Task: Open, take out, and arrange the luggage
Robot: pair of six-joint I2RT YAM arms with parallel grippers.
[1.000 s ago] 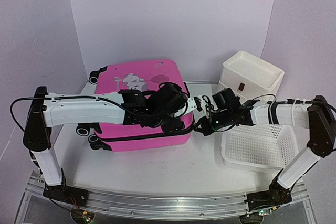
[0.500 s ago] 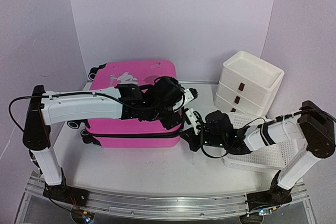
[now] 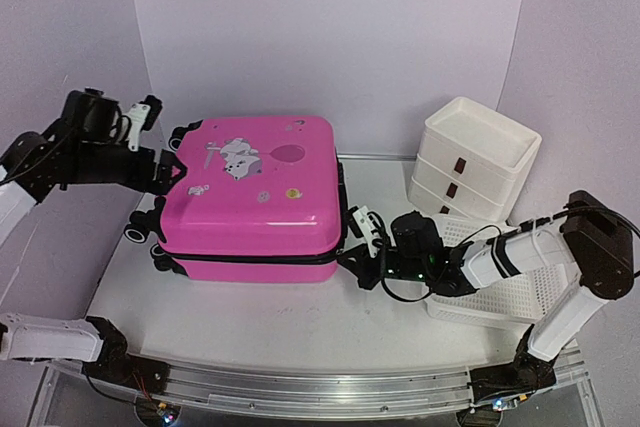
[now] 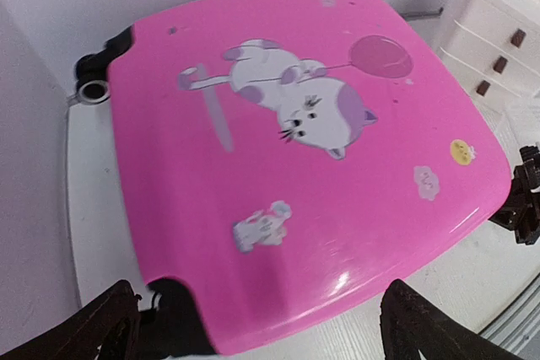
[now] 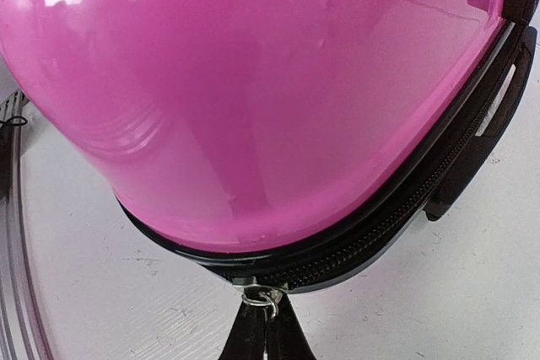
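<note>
Where the white desk (image 3: 250, 322) spreads beneath both hands, the luggage (image 3: 250, 202) lies flat on it. The printed shell is uppermost, and the two hot-pink shells lie together along the black zip band (image 5: 384, 225). The case sits below and ahead of the left hand (image 3: 160, 142) and directly in front of the right hand (image 3: 350, 252). Its black wheels (image 3: 135, 234) are at the end nearest the left hand. The cat print (image 4: 312, 111), a white cat with a balloon, faces straight up toward the left wrist camera.

The white drawer stack (image 3: 475, 162), with dark pulls, stands behind and beyond the right hand, well apart from the case. The white mesh basket (image 3: 515, 292) lies behind the right hand, beside and partly under its forearm.

Left hand: raised clear above the wheeled end of the case. Its fingers (image 4: 422, 330) are spread wide apart, with nothing between them.

Right hand: low over the desk at the near corner of the case, opposite the wheels. Its fingers are pressed together on the small metal zip pull (image 5: 263, 297). The pull hangs from the zip band just ahead of the fingertips, under the curve of the pink shell.
</note>
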